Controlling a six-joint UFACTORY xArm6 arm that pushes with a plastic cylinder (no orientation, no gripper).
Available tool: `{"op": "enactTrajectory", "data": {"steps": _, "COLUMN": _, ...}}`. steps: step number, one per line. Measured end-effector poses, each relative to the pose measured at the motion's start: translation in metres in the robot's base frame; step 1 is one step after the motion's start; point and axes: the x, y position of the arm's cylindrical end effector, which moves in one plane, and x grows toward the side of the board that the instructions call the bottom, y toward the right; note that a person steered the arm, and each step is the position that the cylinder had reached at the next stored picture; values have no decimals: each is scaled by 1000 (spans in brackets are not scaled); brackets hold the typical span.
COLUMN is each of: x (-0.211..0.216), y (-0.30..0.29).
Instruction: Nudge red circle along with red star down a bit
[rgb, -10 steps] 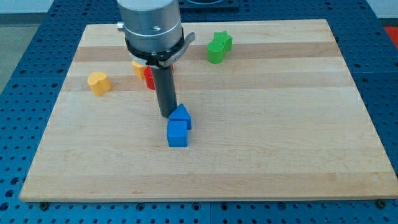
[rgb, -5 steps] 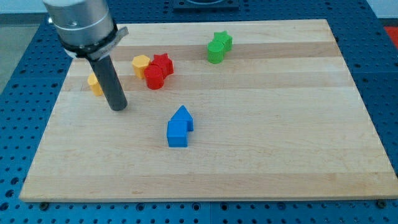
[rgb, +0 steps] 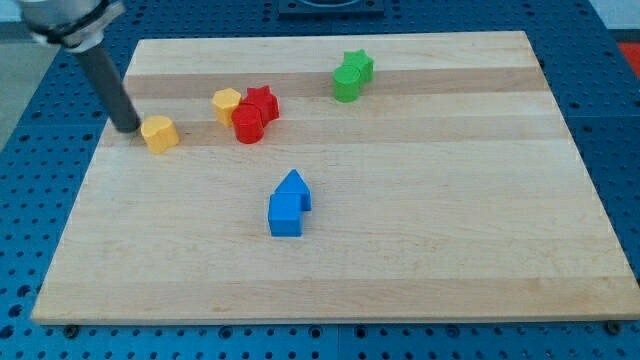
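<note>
The red circle (rgb: 248, 126) and the red star (rgb: 263, 103) sit touching each other at the upper left of the wooden board (rgb: 400, 250), the star just above and right of the circle. A yellow block (rgb: 227, 103) touches them on the left. My tip (rgb: 128, 127) is at the board's left edge, just left of a yellow heart-like block (rgb: 159, 132), well left of the red pair.
Two green blocks (rgb: 351, 76) sit together at the upper middle. A blue cube (rgb: 285, 216) and a blue pointed block (rgb: 295, 188) touch each other near the centre. Blue perforated table surrounds the board.
My tip has swept from beside the blue blocks at the centre up and left to the board's left edge. The blocks have not moved.
</note>
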Motion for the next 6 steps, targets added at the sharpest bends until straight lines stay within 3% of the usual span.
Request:
{"op": "enactTrajectory", "data": {"steps": 2, "x": -69, "y": 76}}
{"op": "enactTrajectory", "data": {"steps": 4, "x": -69, "y": 150}}
{"op": "enactTrajectory", "data": {"steps": 6, "x": -56, "y": 160}}
